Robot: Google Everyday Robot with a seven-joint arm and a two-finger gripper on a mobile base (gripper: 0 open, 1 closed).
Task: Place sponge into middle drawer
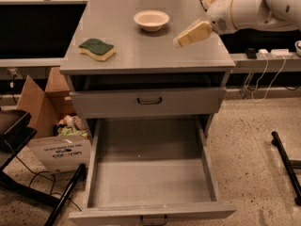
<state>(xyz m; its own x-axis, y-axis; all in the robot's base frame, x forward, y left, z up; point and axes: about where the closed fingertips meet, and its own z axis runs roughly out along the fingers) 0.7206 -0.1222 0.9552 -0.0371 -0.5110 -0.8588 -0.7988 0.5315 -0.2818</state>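
The grey metal worktop [155,53] is the top of a cabinet that stands on a speckled stone floor [254,140]. The sponge [97,49] lies flat near the worktop's left edge, towards the front left corner, green scrub side up over the yellow foam. A cream bowl [151,20] sits upright near the back edge, about midway across, well apart from the sponge.

The pincer [183,38] hangs over the right part of the worktop, near the right edge and just right of the bowl. It points down and to the left and touches nothing. It is wide open. The white arm [254,8] reaches in behind it from beyond the back right corner.

Below the front edge is a dark gap, then the upper drawer front [148,101], closed, with a small dark handle. Under it the middle drawer [150,182] is pulled far out, showing its plain grey tray.

Left of the cabinet an open cardboard box [47,126] holds colourful clutter, beside a black frame [14,135]. To the right, cables [263,74] hang from a ledge and a black bar [284,164] lies on the floor.
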